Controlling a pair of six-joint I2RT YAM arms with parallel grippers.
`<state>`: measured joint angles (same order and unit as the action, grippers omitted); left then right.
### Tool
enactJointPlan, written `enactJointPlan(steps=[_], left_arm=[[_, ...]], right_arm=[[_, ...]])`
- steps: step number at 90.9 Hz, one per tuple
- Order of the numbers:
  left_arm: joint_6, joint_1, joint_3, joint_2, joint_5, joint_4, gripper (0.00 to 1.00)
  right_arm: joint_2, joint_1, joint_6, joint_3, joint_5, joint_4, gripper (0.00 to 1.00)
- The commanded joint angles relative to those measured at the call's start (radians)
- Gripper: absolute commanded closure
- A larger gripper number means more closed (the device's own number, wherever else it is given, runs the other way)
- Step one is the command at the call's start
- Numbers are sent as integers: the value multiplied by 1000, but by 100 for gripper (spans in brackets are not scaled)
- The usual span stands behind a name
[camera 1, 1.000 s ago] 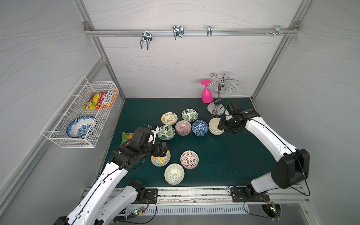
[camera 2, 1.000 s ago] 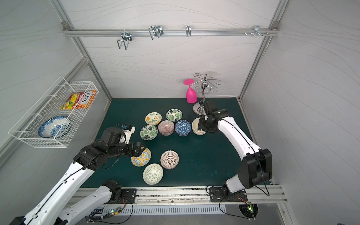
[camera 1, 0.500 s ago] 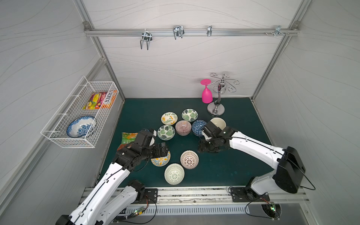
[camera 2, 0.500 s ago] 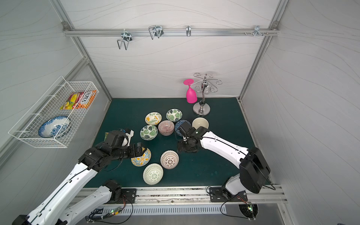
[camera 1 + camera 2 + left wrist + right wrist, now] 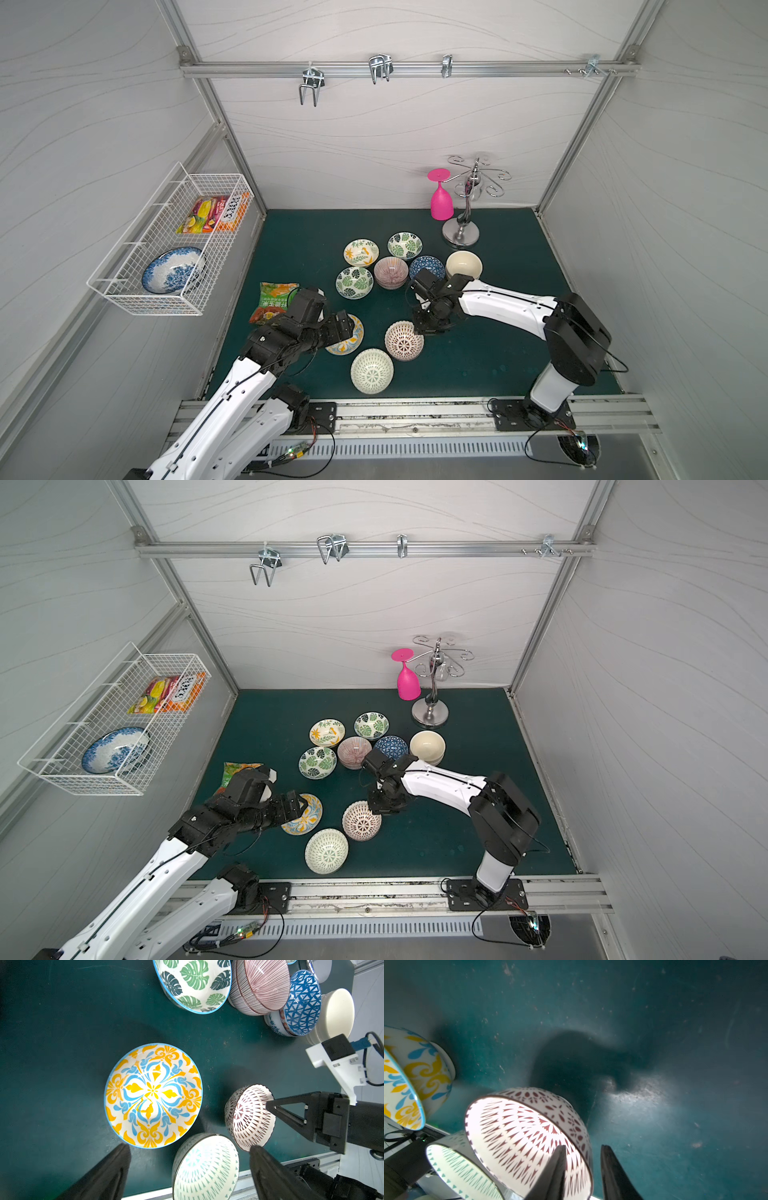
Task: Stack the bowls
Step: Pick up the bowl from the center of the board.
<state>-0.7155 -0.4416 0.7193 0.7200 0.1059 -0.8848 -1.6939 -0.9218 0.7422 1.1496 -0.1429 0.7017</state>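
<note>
The right arm (image 5: 498,299) had swung from the back of the desk (image 5: 478,365) to the pink lattice bowl (image 5: 519,1126) at the front. The right hand (image 5: 583,1147) had narrowed astride its rim, likely starting that pick, though contact was unclear. The left hand (image 5: 190,1147) hung wide by the yellow floral bowl (image 5: 152,1095).

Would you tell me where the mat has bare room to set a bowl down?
Free: the back-left mat behind the snack packet; the right side between the cream bowl and the wall; the front right, past the pink lattice bowl. Crowded: the centre bowl cluster and the front three bowls.
</note>
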Motion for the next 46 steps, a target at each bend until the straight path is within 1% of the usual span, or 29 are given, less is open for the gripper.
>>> enactJointPlan(steps=[1, 10, 17, 36, 46], left_arm=[[-29, -6, -10, -7, -12, -3, 7], [-34, -14, -14, -9, -9, -3, 7], [-44, -31, -10, -1, -10, -16, 7], [-83, -66, 31, 18, -17, -101, 8], [-95, -88, 57, 22, -16, -152, 8]], right_arm=[[-21, -3, -3, 13, -25, 6, 77], [-21, -3, -2, 10, -23, 7, 86], [-16, -2, -3, 7, -21, 8, 91], [19, 0, -9, -7, -6, 8, 100], [56, 7, -8, -26, 2, 17, 100]])
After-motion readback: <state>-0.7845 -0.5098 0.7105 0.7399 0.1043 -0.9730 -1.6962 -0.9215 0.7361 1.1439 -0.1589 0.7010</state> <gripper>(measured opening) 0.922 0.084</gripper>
